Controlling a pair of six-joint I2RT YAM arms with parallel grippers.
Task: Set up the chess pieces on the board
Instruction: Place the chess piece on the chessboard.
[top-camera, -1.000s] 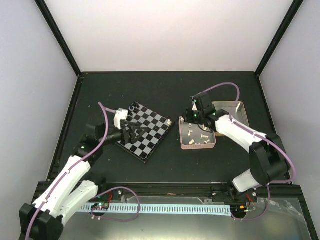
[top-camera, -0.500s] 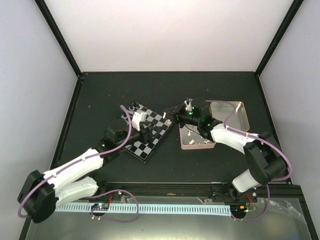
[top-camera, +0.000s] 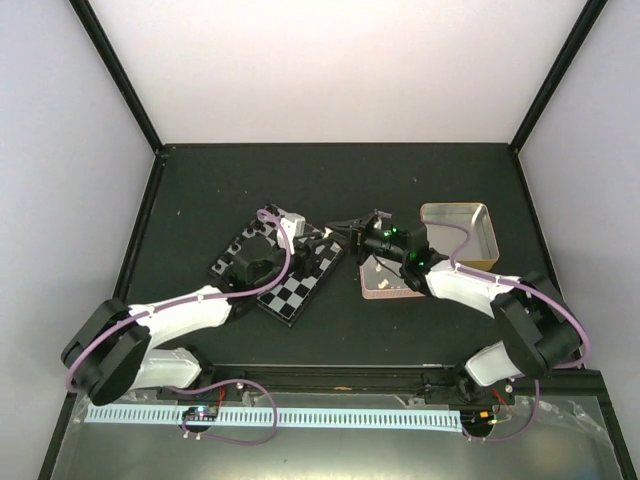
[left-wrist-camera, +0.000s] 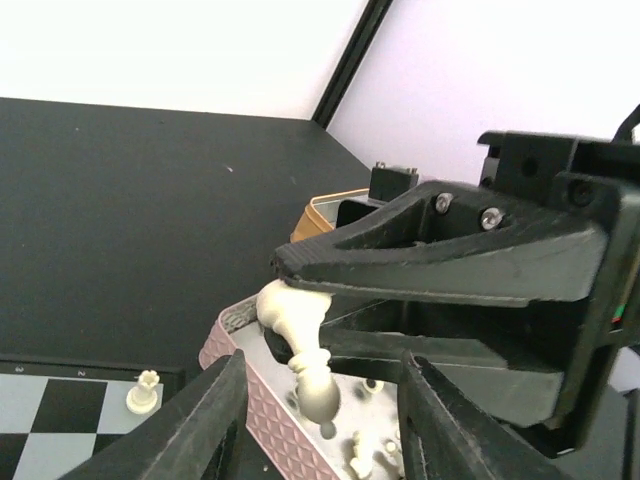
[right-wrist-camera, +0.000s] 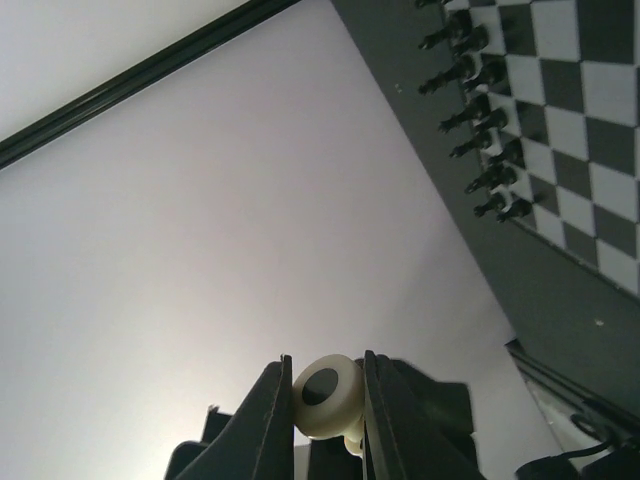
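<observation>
My right gripper (right-wrist-camera: 328, 372) is shut on the round base of a cream-white chess piece (right-wrist-camera: 328, 398). In the left wrist view that piece (left-wrist-camera: 301, 352) hangs head down from the right gripper's fingers (left-wrist-camera: 430, 250), above the pink tin's rim. My left gripper (left-wrist-camera: 322, 378) stands open with one finger on each side of the hanging piece, touching neither side. In the top view the two grippers meet at the board's right corner, left gripper (top-camera: 322, 242) facing right gripper (top-camera: 347, 228). The board (top-camera: 300, 290) carries a cream piece (left-wrist-camera: 145, 392) at its edge and black pieces (right-wrist-camera: 470, 100) along one side.
A pink tin (top-camera: 385, 287) with several cream pieces lies just right of the board. A gold tin (top-camera: 458, 232) sits behind it to the right. Black frame posts and pale walls close in the dark table.
My left arm has swung right across the board to the right gripper, and its jaws have narrowed. The right gripper has carried the piece left from the pink tin.
</observation>
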